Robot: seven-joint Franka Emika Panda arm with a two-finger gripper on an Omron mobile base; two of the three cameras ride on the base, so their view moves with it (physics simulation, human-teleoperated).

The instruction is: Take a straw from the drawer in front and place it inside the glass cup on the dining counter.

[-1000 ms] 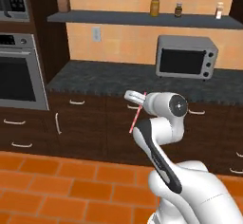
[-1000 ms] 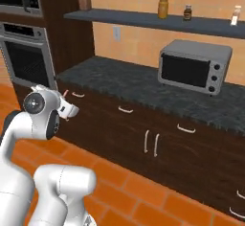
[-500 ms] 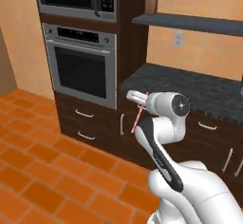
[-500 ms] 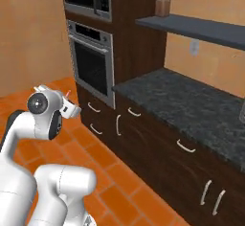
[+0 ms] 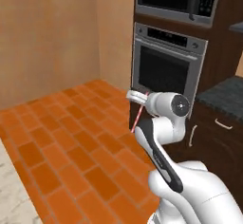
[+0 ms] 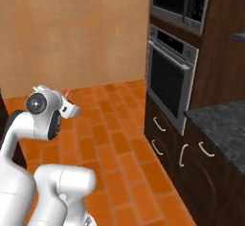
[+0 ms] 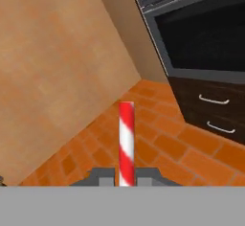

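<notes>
An orange brick-tiled kitchen floor (image 5: 71, 142) runs up to a tan wall and a dark cabinet tower holding a built-in steel wall oven (image 5: 167, 69). Held above that floor, the gripper (image 7: 125, 176) is clamped tight on the red-and-white striped straw (image 7: 126, 141), which sticks straight out between its fingertips (image 7: 106, 175).

Red-and-white striped straw (image 7: 126, 143), orange brick-patterned floor (image 5: 71, 142), plain tan wall (image 6: 76, 33), dark brown cabinets (image 6: 191, 172) with silver handles, steel-grey oven (image 5: 168, 66) with black glass door, black speckled tabletop (image 6: 225, 129)
</notes>
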